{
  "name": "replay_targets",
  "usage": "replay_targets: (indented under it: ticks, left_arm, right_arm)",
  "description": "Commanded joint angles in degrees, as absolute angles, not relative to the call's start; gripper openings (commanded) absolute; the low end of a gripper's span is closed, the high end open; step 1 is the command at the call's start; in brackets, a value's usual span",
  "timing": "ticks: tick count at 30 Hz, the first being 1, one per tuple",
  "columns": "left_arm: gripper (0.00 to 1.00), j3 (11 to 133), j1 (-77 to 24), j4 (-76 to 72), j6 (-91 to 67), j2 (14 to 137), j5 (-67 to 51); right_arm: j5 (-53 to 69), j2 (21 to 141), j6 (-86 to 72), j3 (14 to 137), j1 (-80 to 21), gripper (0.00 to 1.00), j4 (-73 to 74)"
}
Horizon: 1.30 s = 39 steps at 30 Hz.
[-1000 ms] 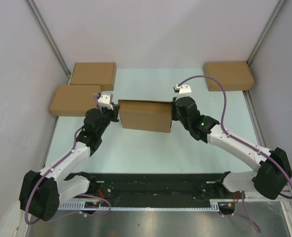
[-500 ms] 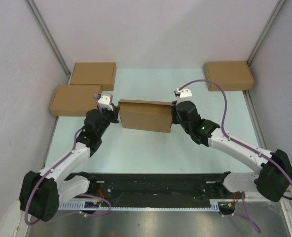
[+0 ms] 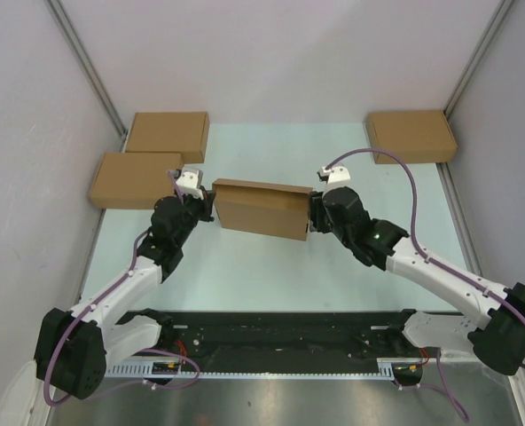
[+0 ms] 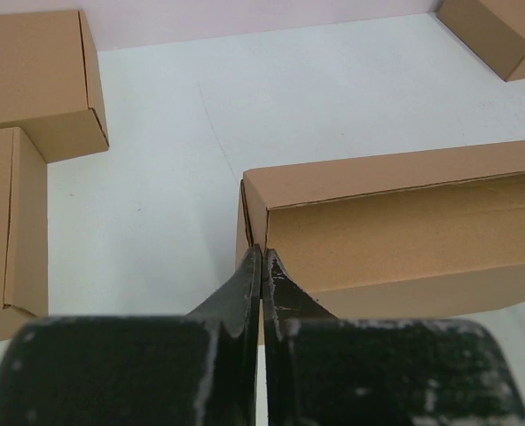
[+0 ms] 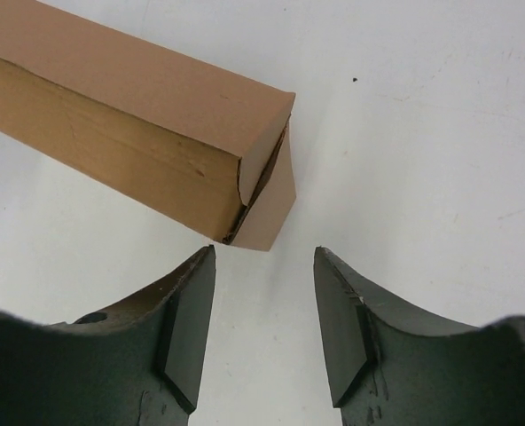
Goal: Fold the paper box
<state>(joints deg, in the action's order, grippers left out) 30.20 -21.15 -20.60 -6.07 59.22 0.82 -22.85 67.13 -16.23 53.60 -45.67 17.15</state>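
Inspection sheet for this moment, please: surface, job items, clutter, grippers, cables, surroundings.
Surface: pale table; no spills or scraps seen.
Job's things: paper box at mid-table, folded into a long shape, still open along one side; the flap at its right end looks not fully tucked.
Clutter: three cardboard boxes, two at far left, one at far right.
Grippers: left gripper shut, tips at the box's left end corner; right gripper open, just off the right end, not touching.
Cables: purple cable looping along each arm, apart from the box.
Surroundings: plain walls with metal corner posts; nothing else seen.
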Motion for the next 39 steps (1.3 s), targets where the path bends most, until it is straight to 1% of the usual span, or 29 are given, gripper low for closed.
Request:
replay_targets:
  ticks: [1,6,11,15,17,19,30,31,32,33,34,35,37,39]
  left_arm:
    - [0.00,30.7,-21.5,-16.9,-7.1,59.9,-0.4]
    - [0.00,31.2,-21.5,-16.5,-7.1,60.1,-0.4]
    - [0.00,31.7,-21.5,-16.3,-7.1,60.2,-0.2]
    - [0.00,31.6,-21.5,-16.2,-7.0,60.0,-0.2]
    - [0.00,31.5,-21.5,-16.3,-7.1,60.0,-0.2]
    - [0.00,31.5,-21.5,-16.2,-7.1,60.1,-0.2]
    - [0.00,32.0,-21.5,-16.6,-7.1,61.3,-0.3]
    - [0.00,32.1,-21.5,-16.4,-7.2,61.3,-0.3]
    - [0.00,32.2,-21.5,-16.4,-7.2,61.3,-0.4]
    - [0.00,32.3,-21.5,-16.3,-7.2,61.3,-0.4]
    - [0.00,32.3,-21.5,-16.3,-7.2,61.3,-0.4]
    - [0.00,32.3,-21.5,-16.3,-7.2,61.4,-0.4]
    - [0.00,32.4,-21.5,-16.1,-7.1,61.4,-0.3]
    - [0.00,32.4,-21.5,-16.0,-7.1,61.4,-0.2]
  right_arm:
    - [-23.1,63.5,-14.8,56.9,-46.0,0.54,19.4]
    - [-23.5,59.7,-14.3,57.8,-46.1,0.53,18.4]
    - [-23.7,57.2,-14.2,59.3,-46.1,0.52,13.2]
    - [-22.3,61.3,-14.6,61.6,-44.8,0.49,10.0]
    - [-20.3,64.4,-16.5,63.0,-43.2,0.45,10.1]
    - [-17.8,65.6,-17.9,63.4,-41.8,0.44,10.3]
    - [-15.1,69.3,-20.4,63.4,-38.2,0.44,12.2]
    - [-12.9,70.0,-22.5,63.3,-37.2,0.45,12.7]
    - [-10.9,70.1,-23.9,63.3,-36.0,0.48,13.5]
    - [-8.5,70.4,-25.0,63.1,-34.6,0.51,13.5]
    - [-3.2,70.6,-26.4,62.4,-31.7,0.55,13.2]
    - [-1.0,70.5,-29.2,62.1,-30.4,0.60,12.5]
    - [3.8,70.1,-31.5,60.7,-27.8,0.67,11.2]
    - [5.8,69.7,-33.7,60.4,-26.5,0.69,10.3]
